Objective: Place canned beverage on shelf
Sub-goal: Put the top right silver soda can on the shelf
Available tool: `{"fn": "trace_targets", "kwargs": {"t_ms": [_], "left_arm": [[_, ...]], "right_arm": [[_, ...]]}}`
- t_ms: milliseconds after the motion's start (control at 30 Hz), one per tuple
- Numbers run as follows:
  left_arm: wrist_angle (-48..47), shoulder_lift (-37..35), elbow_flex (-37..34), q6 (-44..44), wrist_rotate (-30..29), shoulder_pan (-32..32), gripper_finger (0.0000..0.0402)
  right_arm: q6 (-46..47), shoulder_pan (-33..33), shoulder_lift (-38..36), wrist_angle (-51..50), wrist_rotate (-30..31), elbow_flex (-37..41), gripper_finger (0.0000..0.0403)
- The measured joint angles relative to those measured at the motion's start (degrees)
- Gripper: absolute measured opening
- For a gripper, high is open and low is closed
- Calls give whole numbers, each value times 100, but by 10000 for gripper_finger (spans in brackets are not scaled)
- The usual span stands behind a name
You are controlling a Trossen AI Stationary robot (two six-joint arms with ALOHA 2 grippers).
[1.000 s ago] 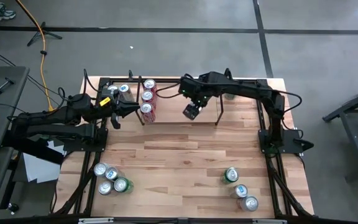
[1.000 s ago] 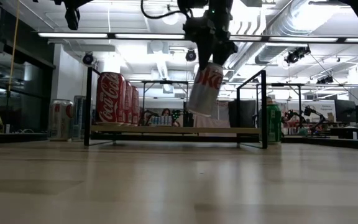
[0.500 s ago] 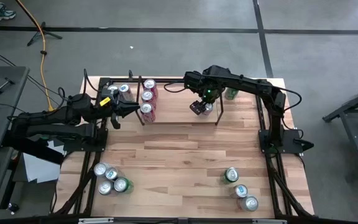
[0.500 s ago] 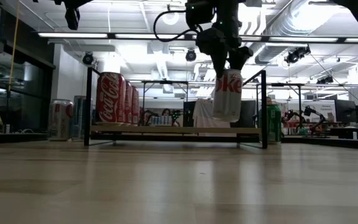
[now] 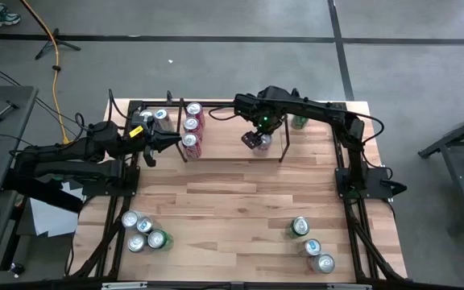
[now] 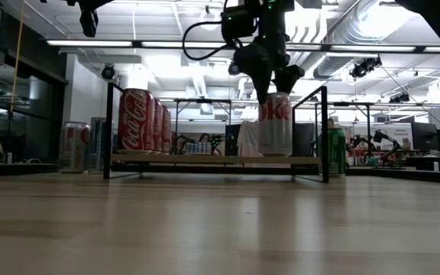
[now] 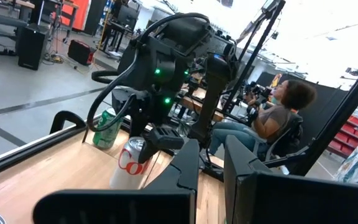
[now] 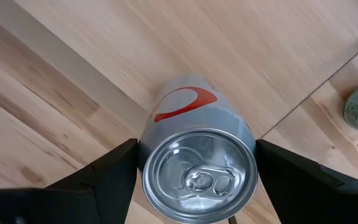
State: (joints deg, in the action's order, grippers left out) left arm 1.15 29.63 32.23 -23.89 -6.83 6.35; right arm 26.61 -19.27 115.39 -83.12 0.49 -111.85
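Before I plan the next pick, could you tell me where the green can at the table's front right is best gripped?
I'd grip the green can across its round side wall just under the rim, coming straight down: it stands upright, lid up, apart from the two silver cans nearer the front edge.

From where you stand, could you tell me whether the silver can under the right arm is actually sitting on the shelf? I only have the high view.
Observer: Yes. In the low view the silver aluminium can with red lettering stands upright, and its bottom appears to rest on the light wood base of the black metal rod shelf.
Operator: Thank you. Is its top intact?
Observer: The right wrist view shows the pull tab lying flat and the lid unopened.
Operator: Is anyone nearby?
Observer: The left wrist view shows a seated person beyond the table.
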Motion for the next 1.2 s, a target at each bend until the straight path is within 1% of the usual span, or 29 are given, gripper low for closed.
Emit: {"fn": "trace_targets", "kwargs": {"t_ms": [200, 400, 500, 700, 800, 900, 1000, 1100, 1200], "left_arm": [[0, 0, 0, 1, 0, 0, 0], [0, 2, 0, 1, 0, -1, 0], [0, 2, 0, 1, 0, 0, 0], [0, 2, 0, 1, 0, 0, 0], [0, 2, 0, 5, 0, 0, 0], [0, 1, 0, 42, 2, 0, 0], [-2, 1, 0, 42, 2, -1, 0], [-2, 0, 0, 42, 2, -2, 0], [-2, 0, 0, 43, 2, -2, 0]], "right_arm": [[-430, 0, 1, 71, 5, 7, 293], [-574, 0, 2, 198, 31, 7, 298], [-612, 0, 14, 215, -11, 18, 320], [-804, -26, 35, 362, 73, -13, 387], [-1158, -92, 39, 345, 2, -260, 397], [-1396, -141, 35, 328, 5, -646, 397], [-1851, -144, 31, 262, 26, -1068, 397], [-2367, -63, 29, -272, 25, -1521, 397], [-2658, 23, 13, -727, 53, -1798, 397]]}}
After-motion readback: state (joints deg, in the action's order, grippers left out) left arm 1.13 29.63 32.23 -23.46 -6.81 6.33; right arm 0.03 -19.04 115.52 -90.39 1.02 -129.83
